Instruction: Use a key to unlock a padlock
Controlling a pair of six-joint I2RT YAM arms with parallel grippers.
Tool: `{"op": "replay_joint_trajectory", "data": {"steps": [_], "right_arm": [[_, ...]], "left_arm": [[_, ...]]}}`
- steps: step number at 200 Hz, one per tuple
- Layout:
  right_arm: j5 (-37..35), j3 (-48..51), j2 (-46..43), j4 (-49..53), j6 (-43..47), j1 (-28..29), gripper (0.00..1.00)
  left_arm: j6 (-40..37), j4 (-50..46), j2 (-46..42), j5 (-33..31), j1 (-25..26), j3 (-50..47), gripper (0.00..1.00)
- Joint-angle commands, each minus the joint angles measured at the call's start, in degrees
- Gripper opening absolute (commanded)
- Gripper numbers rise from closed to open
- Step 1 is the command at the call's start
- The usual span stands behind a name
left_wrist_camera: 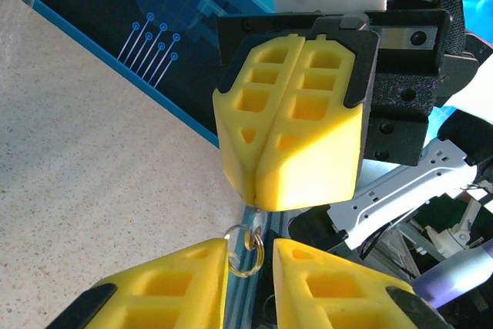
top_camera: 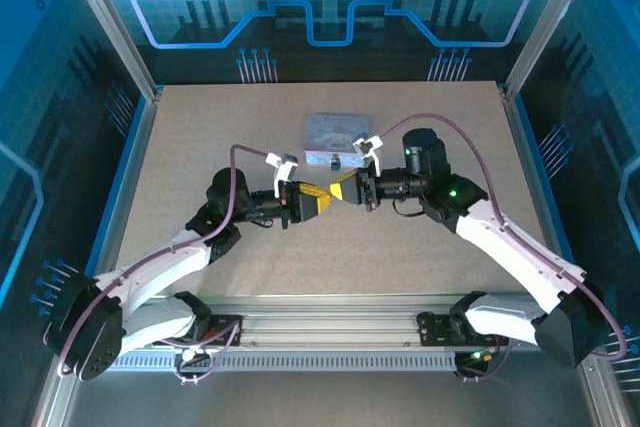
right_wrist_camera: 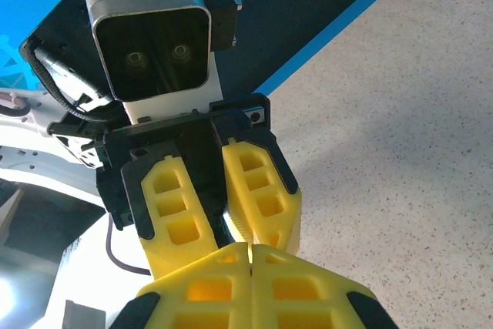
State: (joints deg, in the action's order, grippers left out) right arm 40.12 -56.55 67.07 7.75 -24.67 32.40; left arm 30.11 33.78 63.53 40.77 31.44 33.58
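Observation:
Above the middle of the table my two grippers meet tip to tip. My right gripper (top_camera: 341, 190) (right_wrist_camera: 250, 249) is shut, and in the left wrist view its yellow fingertips (left_wrist_camera: 266, 190) pinch the key (left_wrist_camera: 259, 219), a thin metal sliver poking out below them. The key's wire rings (left_wrist_camera: 246, 253) hang in the gap of my left gripper (top_camera: 324, 200) (left_wrist_camera: 250, 250), whose jaws stand apart; one ring touches the left finger's edge. The padlock (top_camera: 335, 161) looks like a tiny dark block lying just in front of the grey tin (top_camera: 337, 135), beyond both grippers.
The tin sits at the back centre of the beige table (top_camera: 200, 137). Blue rails border the table on the left (top_camera: 128, 162) and right (top_camera: 530, 162). Both arms' cables loop up beside the wrists.

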Motion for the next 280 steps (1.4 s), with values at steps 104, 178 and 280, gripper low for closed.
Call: {"op": "replay_joint_trajectory", "data": {"steps": [104, 178, 280], "right_arm": [[1.95, 0.76, -0.29, -2.30, -0.53, 0.20, 0.00], [0.18, 0.89, -0.44, -2.58, -1.34, 0.20, 0.00], [-18.36, 1.20, -2.43, 5.17, -3.80, -0.56, 0.45]], "left_arm": [[1.25, 3.57, 0.47, 0.89, -0.33, 0.17, 0.11], [1.54, 3.68, 0.90, 1.08, -0.36, 0.30, 0.00], [-6.55, -13.27, -5.52, -11.28, -0.79, -0.86, 0.00]]}}
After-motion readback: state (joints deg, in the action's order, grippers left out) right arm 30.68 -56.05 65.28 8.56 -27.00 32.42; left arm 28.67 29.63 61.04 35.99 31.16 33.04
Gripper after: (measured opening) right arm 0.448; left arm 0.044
